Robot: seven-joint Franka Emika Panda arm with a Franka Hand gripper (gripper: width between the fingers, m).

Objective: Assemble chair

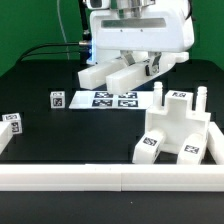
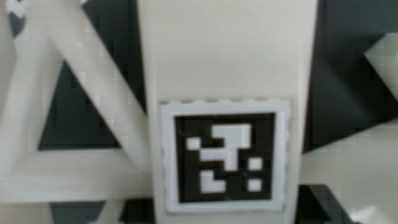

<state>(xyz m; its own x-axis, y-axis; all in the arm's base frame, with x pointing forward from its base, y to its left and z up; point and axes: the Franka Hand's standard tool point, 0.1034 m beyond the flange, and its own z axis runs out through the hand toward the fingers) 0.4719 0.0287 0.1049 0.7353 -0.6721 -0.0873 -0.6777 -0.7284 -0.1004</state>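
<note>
My gripper [image 1: 128, 55] hangs at the back centre, above the table, shut on a white chair part [image 1: 120, 73] made of several joined bars, which it holds tilted in the air. In the wrist view that chair part [image 2: 222, 90] fills the frame and shows a black-and-white tag [image 2: 222, 150]. The dark fingertips [image 2: 143, 208] flank it on both sides of the gripper [image 2: 231, 207]. The boxy seat frame [image 1: 180, 130] with two upright pegs stands on the table at the exterior view's right. A small tagged piece [image 1: 57, 99] and another tagged piece [image 1: 12, 123] lie at the left.
The marker board [image 1: 113, 99] lies flat below the held part. A long plain white rail [image 1: 110, 180] runs along the front edge and turns up the right side. Black cables trail at the back left.
</note>
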